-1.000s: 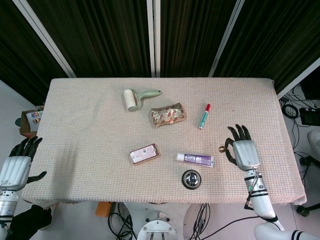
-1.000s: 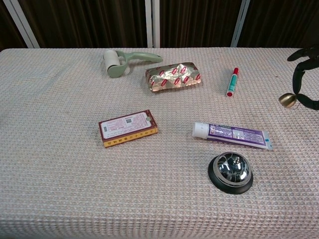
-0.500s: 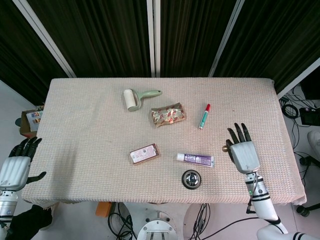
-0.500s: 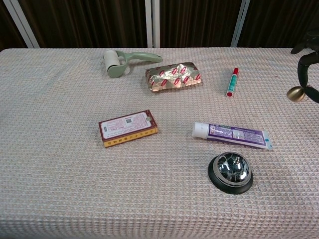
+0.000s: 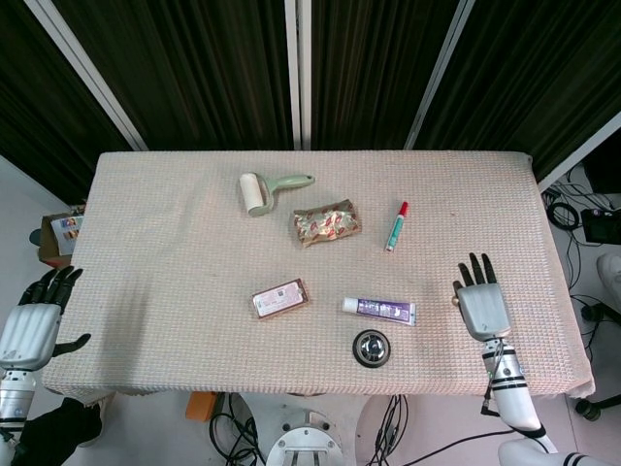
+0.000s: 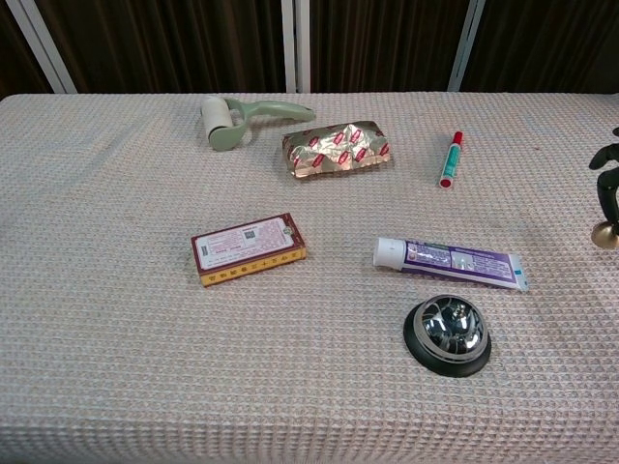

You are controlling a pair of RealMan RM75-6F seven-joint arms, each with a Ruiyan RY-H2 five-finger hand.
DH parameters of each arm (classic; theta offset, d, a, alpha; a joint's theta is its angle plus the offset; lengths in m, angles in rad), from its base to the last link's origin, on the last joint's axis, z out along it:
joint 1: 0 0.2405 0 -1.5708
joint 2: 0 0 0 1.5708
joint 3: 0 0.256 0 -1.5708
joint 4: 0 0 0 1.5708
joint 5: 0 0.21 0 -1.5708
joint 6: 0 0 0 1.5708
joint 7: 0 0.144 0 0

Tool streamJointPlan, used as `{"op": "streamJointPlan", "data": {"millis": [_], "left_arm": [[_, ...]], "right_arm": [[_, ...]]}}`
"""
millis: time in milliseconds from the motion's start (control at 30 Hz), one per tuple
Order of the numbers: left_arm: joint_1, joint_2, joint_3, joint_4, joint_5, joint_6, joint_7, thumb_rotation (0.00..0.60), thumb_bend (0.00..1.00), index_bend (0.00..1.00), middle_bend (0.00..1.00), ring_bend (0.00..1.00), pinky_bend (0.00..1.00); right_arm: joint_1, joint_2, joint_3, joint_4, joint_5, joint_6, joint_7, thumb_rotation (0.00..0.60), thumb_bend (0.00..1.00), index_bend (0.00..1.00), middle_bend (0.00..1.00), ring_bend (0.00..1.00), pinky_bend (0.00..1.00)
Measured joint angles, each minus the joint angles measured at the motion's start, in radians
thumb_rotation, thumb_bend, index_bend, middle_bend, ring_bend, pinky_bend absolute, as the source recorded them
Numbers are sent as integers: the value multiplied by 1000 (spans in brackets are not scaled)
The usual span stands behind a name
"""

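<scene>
Your right hand (image 5: pixel 480 306) hovers over the table's right side with fingers spread and a small brass bell in them; the chest view cuts it off at the frame edge, showing only dark fingertips (image 6: pixel 608 155) and the brass-coloured bell. The nearest other thing, the white-capped purple toothpaste tube (image 5: pixel 379 309), lies apart to its left, with the round chrome call bell (image 5: pixel 371 347) just in front of it. Your left hand (image 5: pixel 31 325) hangs off the woven beige tablecloth's (image 5: pixel 175 262) left edge, fingers apart and empty, visible only from the head camera.

High head view straight down over the whole table (image 5: pixel 146 243); nearer, lower chest view across the same tabletop.
</scene>
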Motion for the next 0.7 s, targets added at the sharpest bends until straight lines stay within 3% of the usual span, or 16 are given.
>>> {"op": "streamJointPlan", "data": {"millis": [333,400,600,700], "left_arm": [[1,1,0,0,2,4,-1,600,112,84,74,61,171],[2,3,-2,-2,3,7,-1,600,113,84,74,61,171],[2,6,-2,-6,3,8,-1,600,113,85,74,61,171],[3,7,-1,-8,4,8,0,600,113,84,74,61,171]], "right_arm": [[8,-51,-2,80,20,-52,40,600,359,833,167,0,0],[9,-50,-4,84,11,-51,48,600,333,735,137,0,0],[9,-29,-11,71,6,-65,73,600,216,195,43,0,0],[9,-14,-11,57,7,-70,81,600,201,56,40,0,0]]}}
